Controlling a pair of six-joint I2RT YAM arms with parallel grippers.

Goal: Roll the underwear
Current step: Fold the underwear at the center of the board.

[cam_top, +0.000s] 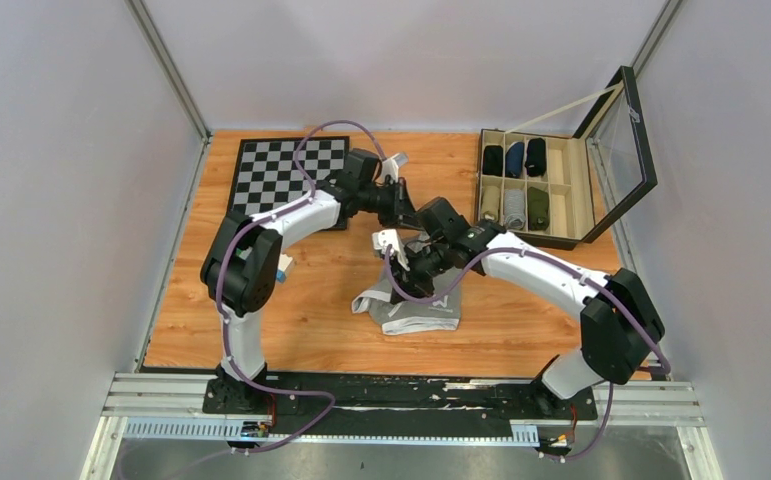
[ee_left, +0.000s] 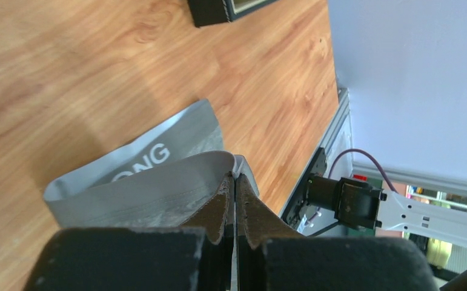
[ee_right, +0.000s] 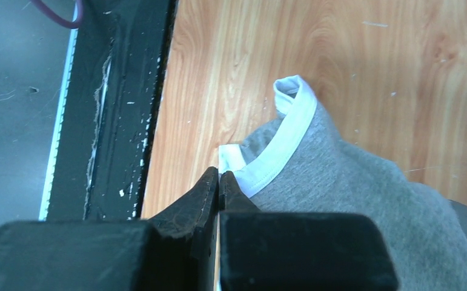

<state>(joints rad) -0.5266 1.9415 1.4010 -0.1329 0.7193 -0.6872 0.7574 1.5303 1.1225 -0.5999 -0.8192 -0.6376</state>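
Observation:
The grey underwear with a light waistband lies crumpled on the wooden table, partly lifted. My left gripper is shut on the waistband, whose printed letters show in the left wrist view. My right gripper is shut on the white trim of a leg opening, with grey fabric bunched beside the fingers. Both grippers hold the cloth above the table near its middle.
A checkerboard lies at the back left. An open black box with rolled garments in compartments stands at the back right, lid raised. The black base rail runs along the table's near edge.

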